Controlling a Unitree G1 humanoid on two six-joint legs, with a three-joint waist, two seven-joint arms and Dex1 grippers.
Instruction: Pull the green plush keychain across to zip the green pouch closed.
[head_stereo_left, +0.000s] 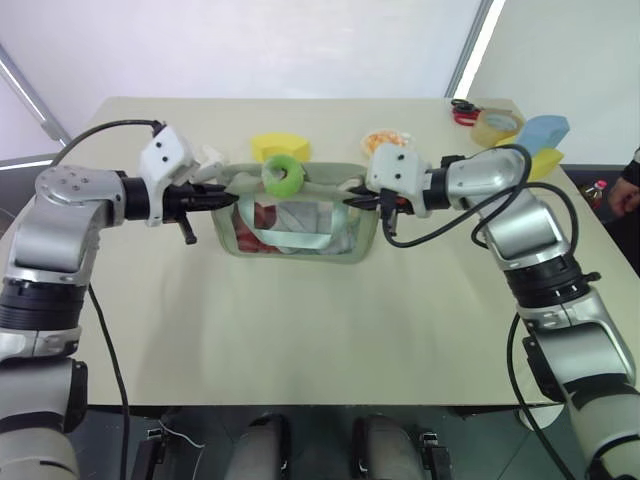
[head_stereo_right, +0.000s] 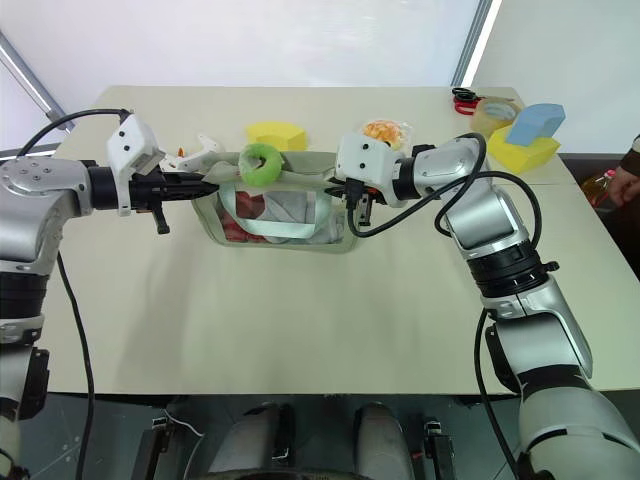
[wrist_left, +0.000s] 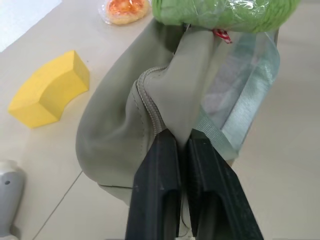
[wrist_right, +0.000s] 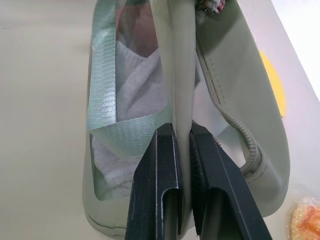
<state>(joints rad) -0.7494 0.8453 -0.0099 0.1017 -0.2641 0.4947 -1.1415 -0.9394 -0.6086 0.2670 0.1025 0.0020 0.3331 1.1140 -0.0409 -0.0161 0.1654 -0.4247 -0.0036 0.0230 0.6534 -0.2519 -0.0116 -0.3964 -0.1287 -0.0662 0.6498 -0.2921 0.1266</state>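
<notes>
green plush keychain (wrist_left: 225, 12) cropped at edge

The scene is evenly and brightly lit by diffuse daylight from the pale translucent wall (head_stereo_left: 300, 50) behind the table (head_stereo_left: 300, 330). Only soft, faint shadows are cast on the tabletop beneath the pouch (head_stereo_left: 300, 235) and the arms. No harsh glare is seen. The head views are sharp across the table, with slight bending of lines toward the edges. In the wrist views the near black fingers (wrist_left: 155, 195) are slightly softened.
</notes>
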